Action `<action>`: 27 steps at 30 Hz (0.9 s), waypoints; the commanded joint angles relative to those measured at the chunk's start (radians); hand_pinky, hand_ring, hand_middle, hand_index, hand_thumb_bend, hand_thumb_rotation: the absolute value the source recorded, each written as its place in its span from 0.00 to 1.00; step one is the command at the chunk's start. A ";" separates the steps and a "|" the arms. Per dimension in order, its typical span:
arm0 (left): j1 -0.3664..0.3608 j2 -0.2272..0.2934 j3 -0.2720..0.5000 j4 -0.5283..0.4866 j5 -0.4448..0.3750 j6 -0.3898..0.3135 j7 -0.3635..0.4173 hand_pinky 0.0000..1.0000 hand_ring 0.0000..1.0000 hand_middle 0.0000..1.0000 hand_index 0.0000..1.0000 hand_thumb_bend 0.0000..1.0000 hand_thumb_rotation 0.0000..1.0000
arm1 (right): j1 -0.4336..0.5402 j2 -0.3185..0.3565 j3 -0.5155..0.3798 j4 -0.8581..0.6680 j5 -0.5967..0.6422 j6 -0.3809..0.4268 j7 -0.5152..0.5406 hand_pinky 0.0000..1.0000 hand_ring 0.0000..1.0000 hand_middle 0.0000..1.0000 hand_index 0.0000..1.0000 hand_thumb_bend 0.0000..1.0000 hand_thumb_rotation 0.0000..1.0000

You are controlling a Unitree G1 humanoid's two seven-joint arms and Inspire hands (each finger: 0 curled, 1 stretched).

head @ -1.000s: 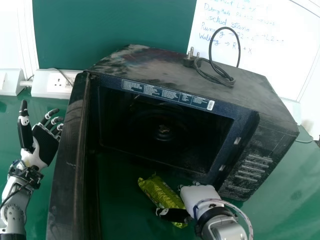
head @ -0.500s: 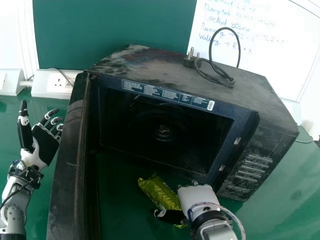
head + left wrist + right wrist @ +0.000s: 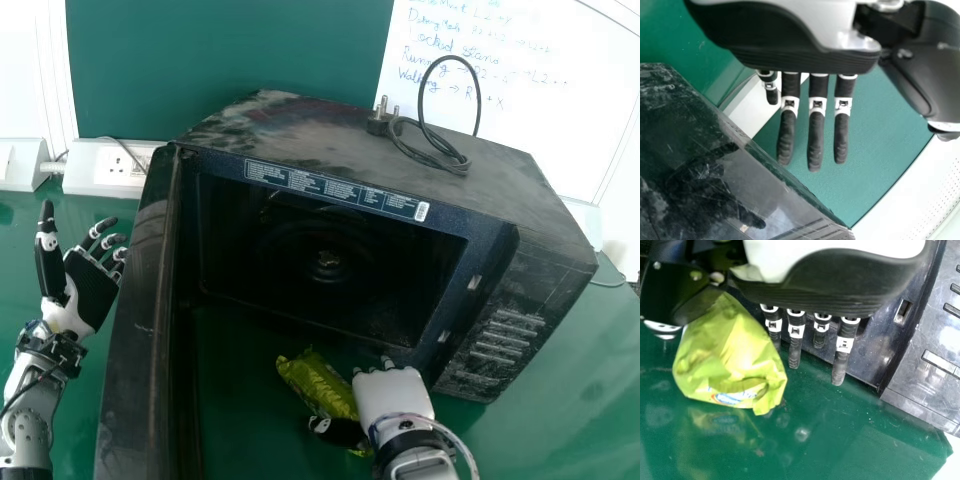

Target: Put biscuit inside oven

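A robot's right hand point(image 3: 393, 393), fingers point(image 3: 795, 350) straight and wide, flanks the biscuit packet point(image 3: 312, 380) on the table point(image 3: 235, 400) before the open oven point(image 3: 300, 120); its left hand point(image 3: 90, 288) is open beside the oven. Gripping appears the current step, next calling for curled fingers and a lift into the oven

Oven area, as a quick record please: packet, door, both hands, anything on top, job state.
Packet: green biscuit packet lying on the table, in front of the oven
Door: open, swung out toward the robot's left
Right hand: beside the packet, fingers straight, thumb at its near end
Firm grip: cannot tell
Left hand: open, on the outer side of the door
On top of oven: plug with its looped cord
Job state: packet not yet inside
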 commanded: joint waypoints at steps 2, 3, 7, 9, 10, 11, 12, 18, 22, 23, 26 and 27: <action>0.008 0.002 0.005 -0.010 -0.004 0.001 -0.006 0.23 0.32 0.41 0.49 0.52 0.08 | 0.052 0.005 0.014 0.059 0.004 -0.009 -0.005 0.67 0.79 0.85 0.90 0.77 0.16; 0.009 0.002 0.005 -0.013 -0.005 0.002 -0.002 0.23 0.32 0.41 0.49 0.52 0.08 | 0.055 0.005 0.016 0.062 0.001 -0.009 -0.010 0.66 0.78 0.85 0.90 0.75 0.14; 0.010 0.003 0.004 -0.012 0.000 -0.005 -0.007 0.24 0.32 0.41 0.49 0.52 0.08 | 0.061 0.012 0.022 0.077 -0.012 -0.004 -0.023 0.67 0.78 0.86 0.90 0.69 0.13; 0.008 0.007 0.005 -0.005 -0.004 -0.003 -0.020 0.24 0.32 0.41 0.49 0.52 0.08 | 0.064 0.014 0.024 0.083 -0.015 -0.003 -0.032 0.67 0.79 0.86 0.90 0.68 0.14; 0.008 0.009 0.005 -0.002 -0.004 -0.004 -0.025 0.24 0.33 0.41 0.49 0.52 0.08 | 0.066 0.017 0.023 0.085 -0.013 -0.001 -0.036 0.68 0.79 0.86 0.90 0.68 0.14; 0.007 0.009 0.005 0.000 -0.003 -0.005 -0.028 0.24 0.33 0.41 0.49 0.52 0.08 | 0.067 0.019 0.022 0.086 -0.012 0.001 -0.038 0.69 0.80 0.87 0.90 0.68 0.13; 0.007 0.009 0.005 0.002 0.000 -0.008 -0.029 0.24 0.33 0.41 0.49 0.52 0.08 | 0.067 0.019 0.022 0.086 -0.011 0.000 -0.038 0.69 0.80 0.87 0.90 0.68 0.13; 0.006 0.004 0.008 -0.002 0.002 -0.008 -0.016 0.24 0.32 0.41 0.49 0.52 0.08 | 0.061 0.019 0.016 0.089 0.002 -0.003 -0.031 0.66 0.77 0.85 0.88 0.71 0.21; 0.005 0.007 0.008 0.000 -0.003 -0.003 -0.022 0.23 0.32 0.42 0.49 0.52 0.08 | 0.051 0.033 0.001 0.089 0.033 0.009 -0.010 0.63 0.62 0.66 0.58 0.62 0.15; 0.005 0.008 0.008 0.001 -0.005 -0.001 -0.025 0.23 0.32 0.42 0.49 0.52 0.08 | 0.045 0.035 -0.003 0.090 0.040 0.012 0.003 0.61 0.56 0.56 0.54 0.57 0.08; 0.006 0.008 0.008 0.001 -0.004 -0.001 -0.024 0.23 0.32 0.42 0.49 0.52 0.08 | 0.036 0.040 -0.014 0.094 0.059 0.020 0.014 0.54 0.42 0.48 0.50 0.54 0.01; 0.007 0.007 0.008 -0.003 -0.003 0.000 -0.020 0.23 0.32 0.42 0.49 0.52 0.08 | 0.035 0.038 -0.017 0.092 0.064 0.020 0.012 0.51 0.39 0.48 0.50 0.53 0.01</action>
